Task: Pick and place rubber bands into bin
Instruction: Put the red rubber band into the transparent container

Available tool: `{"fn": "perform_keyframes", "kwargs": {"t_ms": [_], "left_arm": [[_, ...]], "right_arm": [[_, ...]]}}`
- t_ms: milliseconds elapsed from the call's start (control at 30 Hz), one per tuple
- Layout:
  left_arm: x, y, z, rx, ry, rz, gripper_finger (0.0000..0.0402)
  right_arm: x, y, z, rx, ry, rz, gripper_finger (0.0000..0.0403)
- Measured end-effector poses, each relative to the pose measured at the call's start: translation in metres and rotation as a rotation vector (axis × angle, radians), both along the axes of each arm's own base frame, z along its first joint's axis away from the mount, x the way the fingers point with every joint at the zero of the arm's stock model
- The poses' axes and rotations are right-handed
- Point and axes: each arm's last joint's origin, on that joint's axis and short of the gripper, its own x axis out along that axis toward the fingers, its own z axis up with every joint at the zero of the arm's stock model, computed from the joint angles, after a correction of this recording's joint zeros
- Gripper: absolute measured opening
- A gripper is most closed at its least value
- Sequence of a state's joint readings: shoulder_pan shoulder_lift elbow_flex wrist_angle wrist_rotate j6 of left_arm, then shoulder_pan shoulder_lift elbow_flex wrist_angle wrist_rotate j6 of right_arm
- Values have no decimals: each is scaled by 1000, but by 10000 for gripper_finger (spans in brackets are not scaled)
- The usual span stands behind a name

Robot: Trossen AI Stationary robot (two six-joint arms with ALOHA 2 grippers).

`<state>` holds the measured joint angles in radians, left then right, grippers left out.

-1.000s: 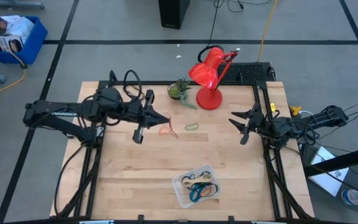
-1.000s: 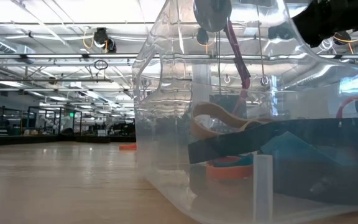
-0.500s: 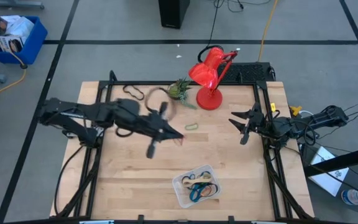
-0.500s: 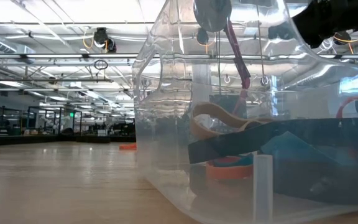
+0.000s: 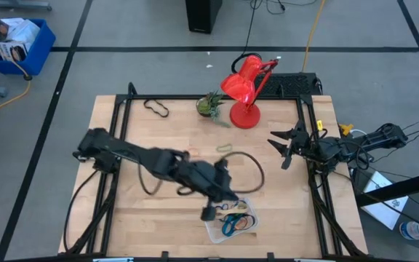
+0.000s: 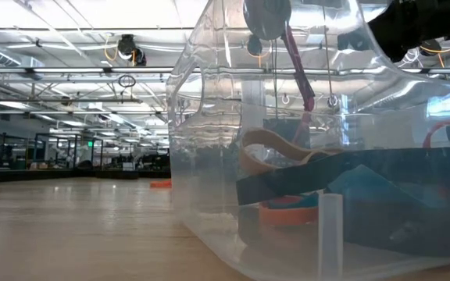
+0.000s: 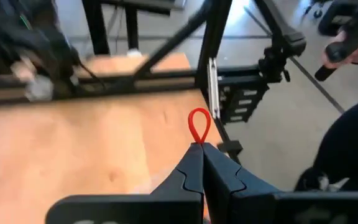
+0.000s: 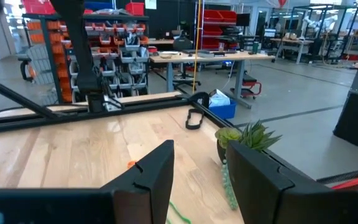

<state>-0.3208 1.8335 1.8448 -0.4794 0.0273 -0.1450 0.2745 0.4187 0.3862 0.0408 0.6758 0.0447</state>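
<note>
**Carrying a red band to the bin; release comes next**

My left gripper (image 7: 202, 148) has its fingers pinched together on a red rubber band (image 7: 198, 126); the loop stands out past the fingertips in the left wrist view; in the high view that gripper (image 5: 220, 195) sits over the worktop's front middle, just at the back-left corner of the bin (image 5: 211, 228), blurred, so I cannot tell whether it is yet directly above the opening.

The bin is the clear shallow one near the front edge of the worktop, right of centre; it holds several rubber bands (image 5: 235, 218), blue, black and orange among them; the low view shows them piled against the clear wall (image 6: 287, 199).

On the worktop: a green band (image 5: 225, 148) lies loose behind centre, toward the back edge near the red lamp (image 5: 246, 91) and the small plant (image 5: 210, 104); a black loop (image 5: 156, 108) lies near the back-left corner, band or cable I cannot tell.

My right gripper (image 5: 282, 148) waits at the right edge of the worktop, fingers spread apart and holding nothing; its wrist view looks across at the plant (image 8: 247, 138).

Judgement: this is the transport step, close to delivery; next move calls for centring the left gripper over the bin's opening, low enough that the floppy loop falls inside the rim, then parting the fingers; risk is the band clinging to a finger.
</note>
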Motion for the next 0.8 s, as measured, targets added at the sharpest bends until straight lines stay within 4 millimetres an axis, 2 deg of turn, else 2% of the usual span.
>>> {"fn": "perform_keyframes", "kwargs": {"t_ms": [267,500,700,800], "left_arm": [[35,-36,-75,-57,188,38,0],[56,-44,-139,-121,368,112,0],[65,-49,-179,-142,476,132,0],[66,-49,-192,-142,522,149,0]], "right_arm": [[0,0,0,8,-2,16,144],[1,3,0,28,-5,105,144],[1,3,0,28,-5,104,144],[1,3,0,28,-5,104,144]]}}
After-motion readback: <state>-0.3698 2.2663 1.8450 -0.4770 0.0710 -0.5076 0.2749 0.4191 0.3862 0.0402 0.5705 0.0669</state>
